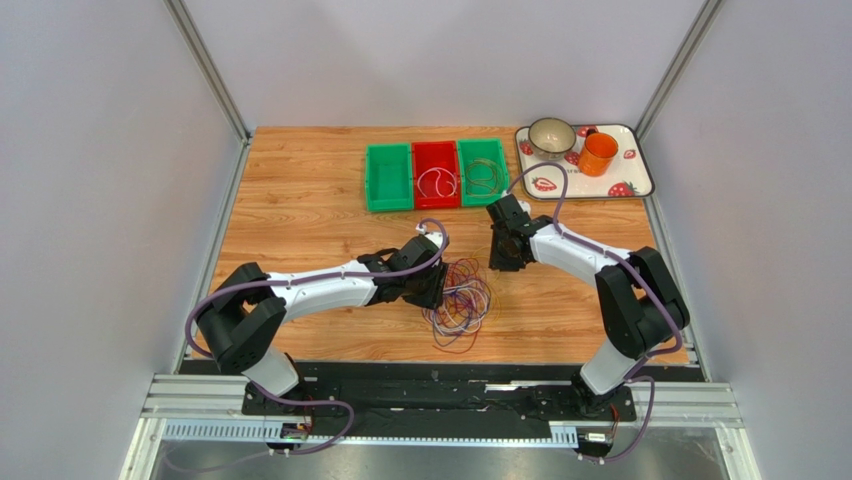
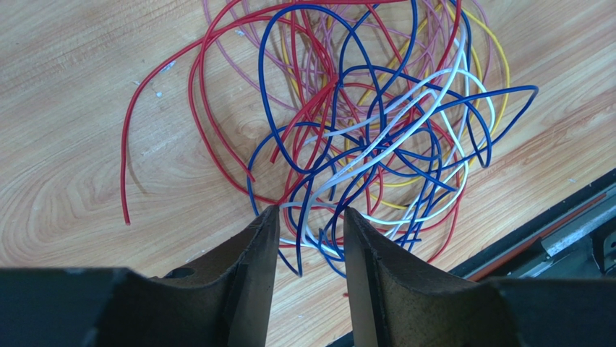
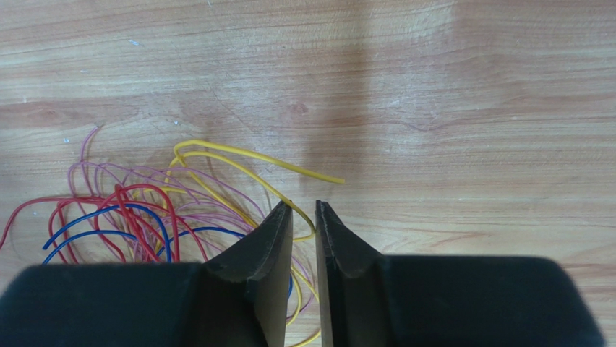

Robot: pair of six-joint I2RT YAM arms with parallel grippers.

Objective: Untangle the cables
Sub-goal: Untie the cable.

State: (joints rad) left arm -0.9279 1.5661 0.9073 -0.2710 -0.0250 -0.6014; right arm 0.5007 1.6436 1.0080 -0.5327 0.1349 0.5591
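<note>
A loose, roughly round tangle of cables [image 1: 462, 305] lies on the wooden table [image 1: 300, 200] near its front edge, slightly longer from far to near. Thin red, blue, white, yellow and pinkish-purple loops overlap. The left gripper [image 2: 311, 213] stands spread at the tangle's left edge, with white and blue strands running through the gap. The right gripper [image 3: 304, 210] is nearly pressed together by a yellow cable [image 3: 289, 168], possibly between its jaws. Pale grey walls enclose the table.
</note>
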